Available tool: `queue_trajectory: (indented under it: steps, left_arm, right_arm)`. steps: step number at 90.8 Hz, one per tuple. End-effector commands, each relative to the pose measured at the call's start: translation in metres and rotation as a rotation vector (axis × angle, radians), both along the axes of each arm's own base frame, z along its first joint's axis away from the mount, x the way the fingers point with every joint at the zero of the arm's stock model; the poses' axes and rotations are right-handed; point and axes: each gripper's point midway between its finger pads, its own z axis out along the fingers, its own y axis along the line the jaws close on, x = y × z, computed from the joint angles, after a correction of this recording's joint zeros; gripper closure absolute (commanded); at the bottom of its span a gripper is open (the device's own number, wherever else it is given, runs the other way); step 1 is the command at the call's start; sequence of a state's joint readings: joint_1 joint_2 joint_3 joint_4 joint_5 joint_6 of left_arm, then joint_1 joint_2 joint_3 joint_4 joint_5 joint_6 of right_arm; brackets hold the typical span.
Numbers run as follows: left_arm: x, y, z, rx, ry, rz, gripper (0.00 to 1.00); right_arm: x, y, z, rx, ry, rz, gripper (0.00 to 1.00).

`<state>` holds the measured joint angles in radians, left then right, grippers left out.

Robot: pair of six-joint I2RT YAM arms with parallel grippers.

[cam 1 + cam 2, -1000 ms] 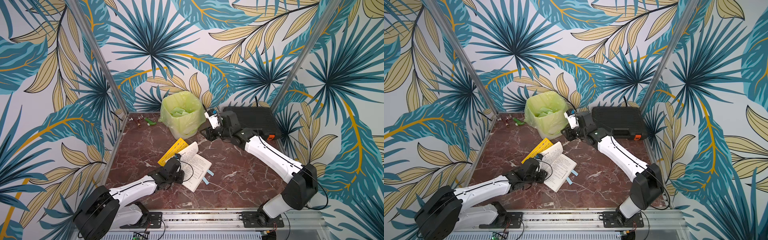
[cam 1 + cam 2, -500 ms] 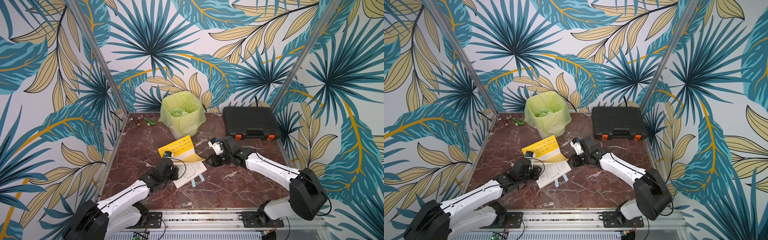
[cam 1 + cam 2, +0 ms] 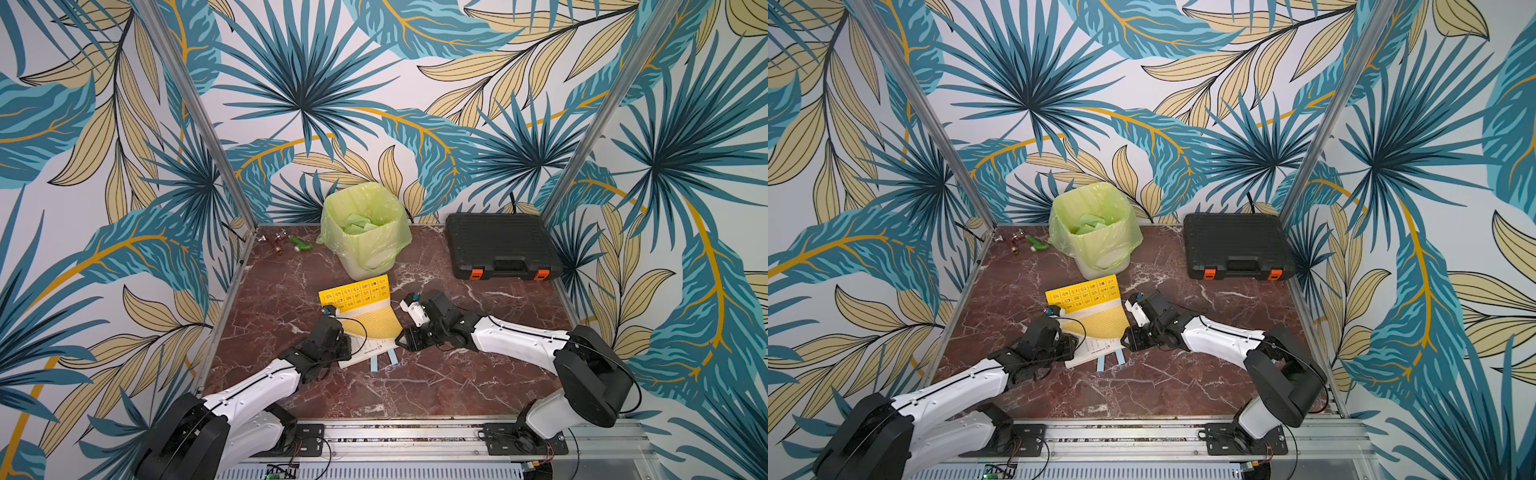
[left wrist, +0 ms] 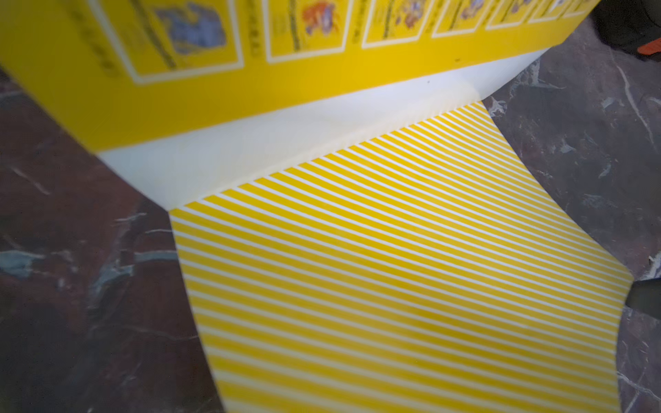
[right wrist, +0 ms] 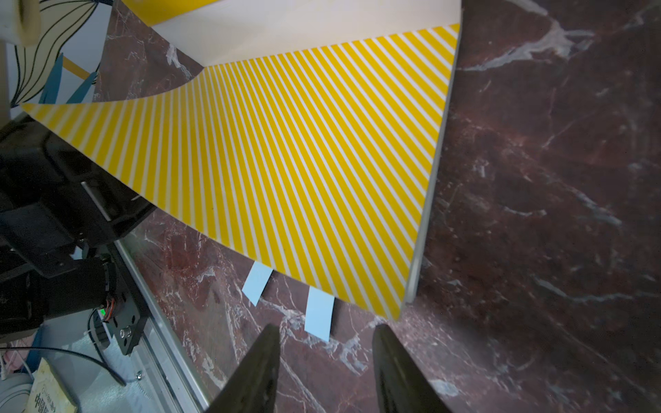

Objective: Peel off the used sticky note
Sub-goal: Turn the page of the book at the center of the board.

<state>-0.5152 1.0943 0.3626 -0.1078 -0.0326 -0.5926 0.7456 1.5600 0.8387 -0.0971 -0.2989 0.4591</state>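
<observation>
A yellow book (image 3: 355, 293) lies open on the marble table (image 3: 415, 386), a yellow-striped page (image 3: 374, 324) curling up over its white pages. Two blue sticky notes (image 5: 318, 318) (image 5: 257, 282) poke out from under the book's front edge; both top views show them (image 3: 375, 364) (image 3: 1119, 357). My left gripper (image 3: 347, 338) is at the book's left edge, under the raised striped page (image 4: 393, 268), which hides its jaws. My right gripper (image 5: 325, 357) is low at the book's front right corner (image 3: 405, 343), open, nothing between its fingers (image 5: 261, 368). The nearer note lies just ahead of them.
A bin lined with a green bag (image 3: 365, 232) stands behind the book, holding green paper. A shut black case (image 3: 500, 245) sits at the back right. Small fittings (image 3: 286, 243) lie in the back left corner. A metal rail (image 3: 415, 432) runs along the front edge.
My right gripper came down from beside the bin to the book's front right corner, jaws a little wider. The book swung square to the front and now shows the striped page.
</observation>
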Motion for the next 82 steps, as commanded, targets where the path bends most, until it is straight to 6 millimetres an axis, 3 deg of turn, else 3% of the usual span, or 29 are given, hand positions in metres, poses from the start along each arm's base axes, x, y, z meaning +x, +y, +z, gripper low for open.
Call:
queue_trajectory:
  steps: [1, 16, 22, 35, 65, 82]
  left_arm:
    - [0.010, -0.001, 0.013, -0.026, -0.046, 0.017, 0.74]
    - [0.012, 0.000, 0.015, -0.026, -0.051, 0.020, 0.74]
    - [0.013, 0.000, 0.016, -0.027, -0.051, 0.023, 0.74]
    - [0.013, 0.000, 0.017, -0.034, -0.051, 0.029, 0.75]
    - [0.013, 0.000, 0.019, -0.042, -0.056, 0.034, 0.76]
    - [0.011, 0.001, 0.018, -0.041, -0.047, 0.027, 0.76]
  right_arm:
    - [0.011, 0.007, 0.002, 0.043, -0.075, -0.064, 0.54]
    - [0.000, 0.016, 0.000, 0.082, -0.094, -0.023, 0.55]
    - [-0.018, 0.026, -0.006, 0.075, -0.078, 0.025, 0.55]
    - [-0.027, 0.028, -0.017, 0.027, -0.083, -0.001, 0.55]
    - [0.012, 0.042, -0.030, 0.064, -0.149, -0.224, 0.56]
    - [0.030, 0.048, -0.038, 0.109, -0.169, -0.318, 0.63]
